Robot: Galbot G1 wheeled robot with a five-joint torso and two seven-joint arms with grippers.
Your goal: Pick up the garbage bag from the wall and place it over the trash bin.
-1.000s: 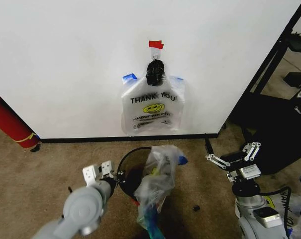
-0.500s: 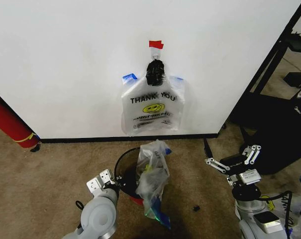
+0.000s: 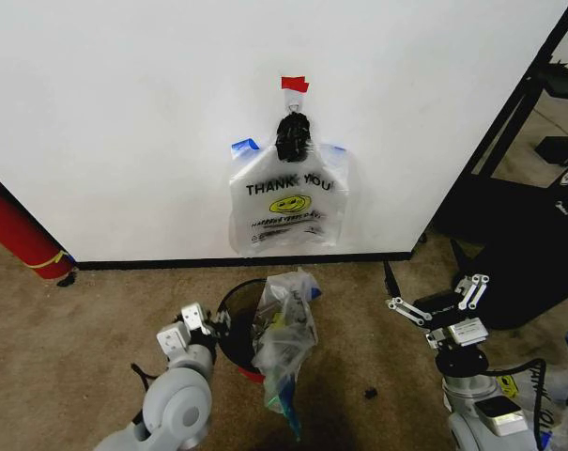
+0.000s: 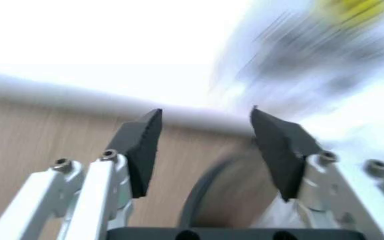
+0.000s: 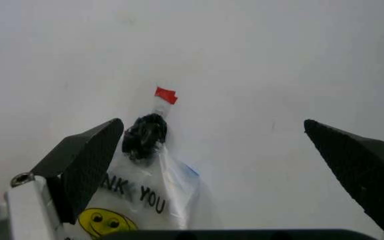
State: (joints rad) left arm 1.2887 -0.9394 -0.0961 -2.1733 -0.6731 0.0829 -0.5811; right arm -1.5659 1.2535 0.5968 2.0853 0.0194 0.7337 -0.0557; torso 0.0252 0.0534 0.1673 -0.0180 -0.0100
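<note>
While one garbage bag (image 3: 285,324) is lying crumpled over the rim of the trash bin (image 3: 235,329), hanging down its front side to the carpet, more bags (image 3: 288,209) are hanging on the wall (image 3: 124,122) from a hook under a piece of red tape (image 3: 294,84), their handles bunched into a black knot so they are staying flat against the wall and easy to reach from the front.

The left gripper (image 3: 197,323) is sitting low, just beside the bin on its left side. Its jaws are spread apart w/ nothing between them; in the left wrist view the black pads (image 4: 142,150) are framing the bin rim, so it is probably there to spread the bag over the opening. The bag is not lining the bin yet, I think; it is only draped on one side.

The right gripper (image 3: 438,301) is waiting to the right of the bin, near the black frame, also released and empty, pointing at the wall approx. toward the hanging bags.

Compared w/ 1 s ago, the bag is sitting lower and more collapsed onto the bin, its tail reaching slightly less far down the carpet. The left arm is pulled back a bit toward the robot, and the right gripper is slightly lower. The bags on the wall are not changing.
</note>
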